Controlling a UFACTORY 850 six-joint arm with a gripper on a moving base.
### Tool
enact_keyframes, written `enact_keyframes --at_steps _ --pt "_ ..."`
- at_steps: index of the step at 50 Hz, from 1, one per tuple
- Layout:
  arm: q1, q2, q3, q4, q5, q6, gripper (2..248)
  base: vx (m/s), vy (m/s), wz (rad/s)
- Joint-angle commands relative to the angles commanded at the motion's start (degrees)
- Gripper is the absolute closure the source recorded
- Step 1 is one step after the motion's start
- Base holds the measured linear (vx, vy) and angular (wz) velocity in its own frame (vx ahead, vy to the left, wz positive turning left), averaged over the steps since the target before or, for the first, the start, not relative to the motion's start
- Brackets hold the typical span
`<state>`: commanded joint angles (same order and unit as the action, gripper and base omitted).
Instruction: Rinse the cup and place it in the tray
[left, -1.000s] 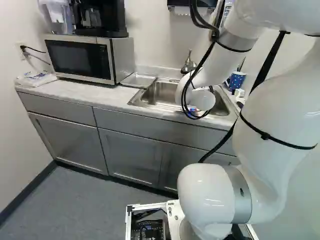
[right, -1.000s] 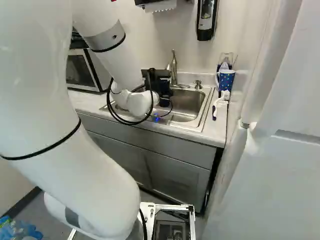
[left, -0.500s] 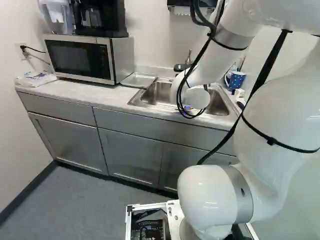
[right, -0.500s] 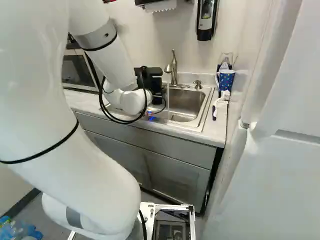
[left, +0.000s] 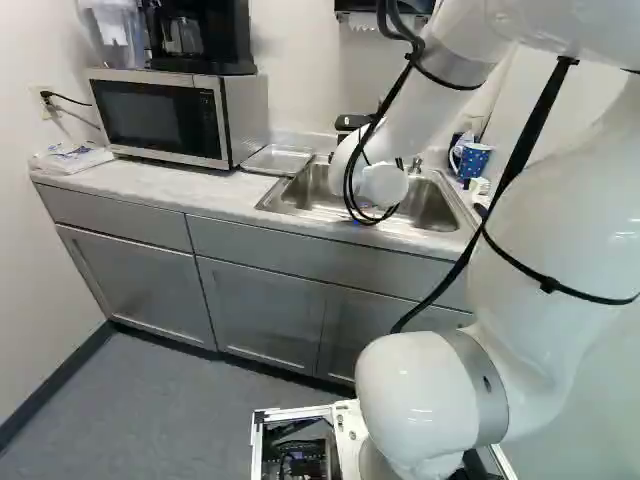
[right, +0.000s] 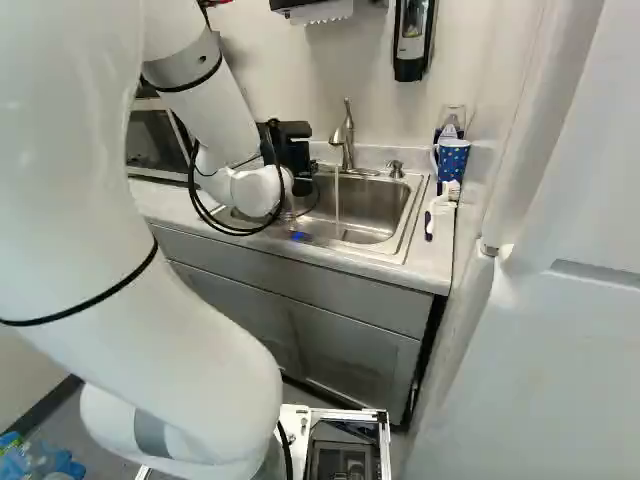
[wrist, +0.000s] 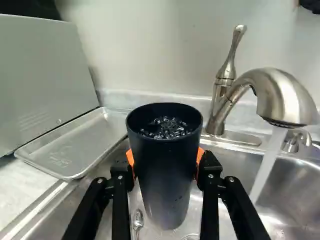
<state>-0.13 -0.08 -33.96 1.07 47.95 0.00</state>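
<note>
Fingers gripping dark cup, mouth up, long axis near vertical

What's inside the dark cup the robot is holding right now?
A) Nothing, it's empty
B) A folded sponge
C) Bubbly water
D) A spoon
C: bubbly water shows inside the dark cup, which stands upright between the orange pads of the gripper.
</note>
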Motion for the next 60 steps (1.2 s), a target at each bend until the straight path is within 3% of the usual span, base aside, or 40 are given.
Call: enact_keyframes --at_steps 11,32,60 --pt "0.74 -0.84 -2.27 0.00 -0.86 0.00 124 0.000 0.000 0.000" --pt "0.95 1.10 -3.07 0.00 -4.16 0.00 124 0.000 0.000 0.000" --pt "4.32 2.42 -5.35 0.00 -4.31 0.00 124 0.000 0.000 0.000"
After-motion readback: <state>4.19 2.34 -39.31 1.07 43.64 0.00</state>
